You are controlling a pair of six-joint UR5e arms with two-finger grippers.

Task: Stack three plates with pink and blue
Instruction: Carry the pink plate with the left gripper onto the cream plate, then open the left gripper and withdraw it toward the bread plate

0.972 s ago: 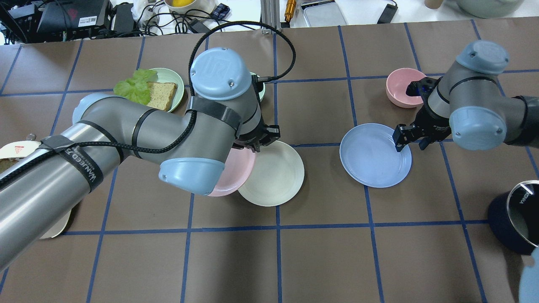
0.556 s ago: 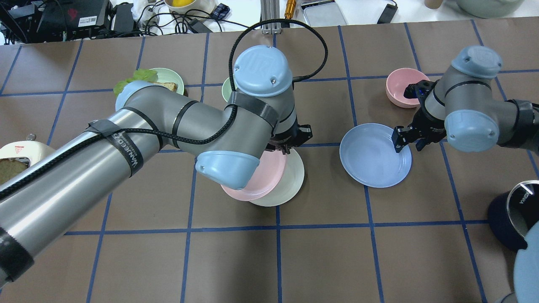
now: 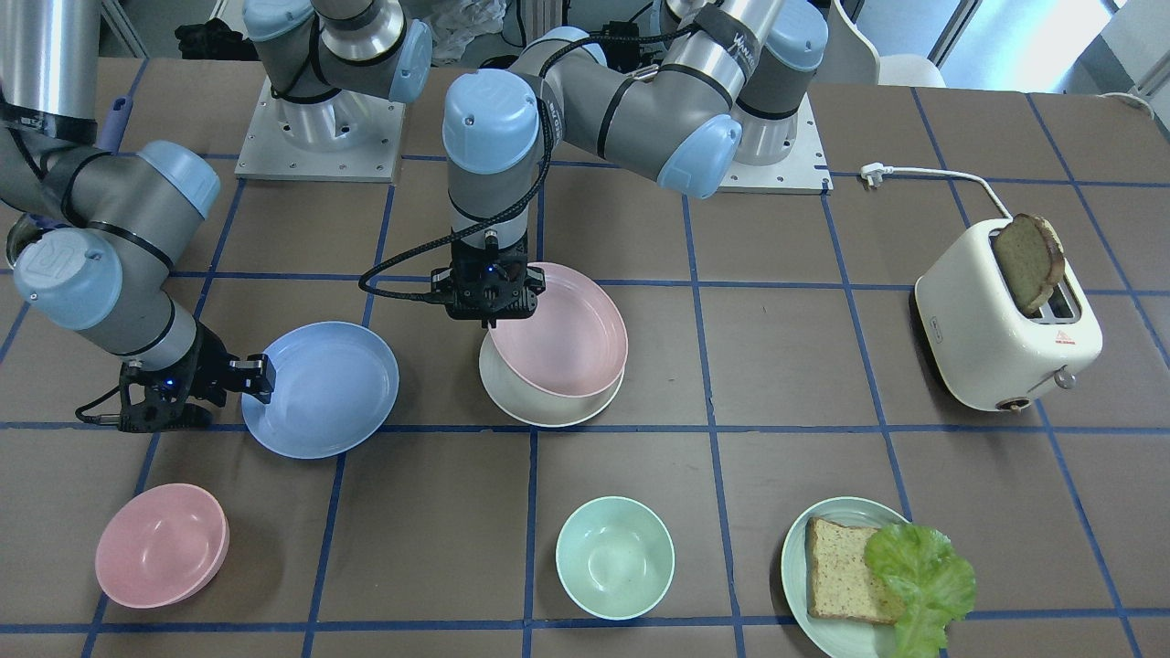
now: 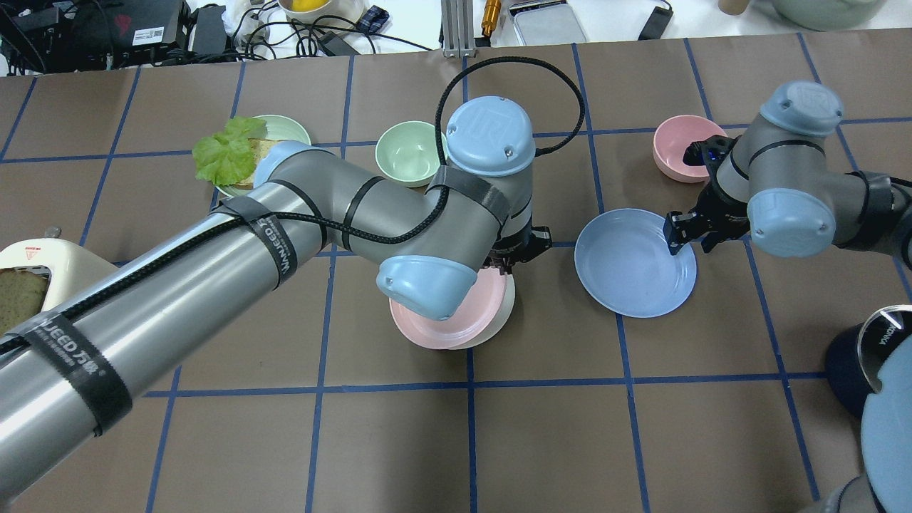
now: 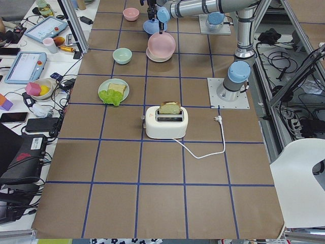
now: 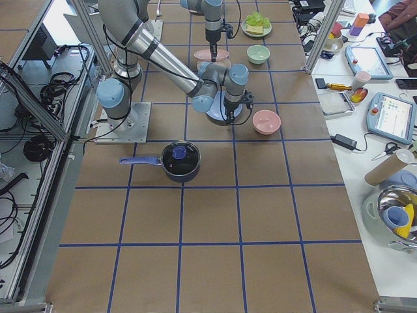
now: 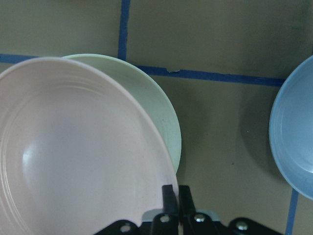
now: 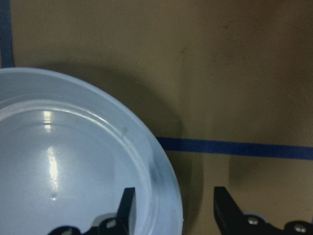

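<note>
Left gripper (image 3: pixel 490 315) pinches one pink plate (image 3: pixel 562 329) over one cream plate (image 3: pixel 548 413); right gripper (image 8: pixel 174 198) gapes astride one blue plate (image 3: pixel 320 388).

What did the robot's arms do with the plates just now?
The left gripper, shut on the pink plate, carried it sideways toward the robot's right. The plate now hangs tilted over the cream plate and covers almost all of it. It has not been let go. The blue plate stayed put, and the right gripper stayed open around its rim.
</note>
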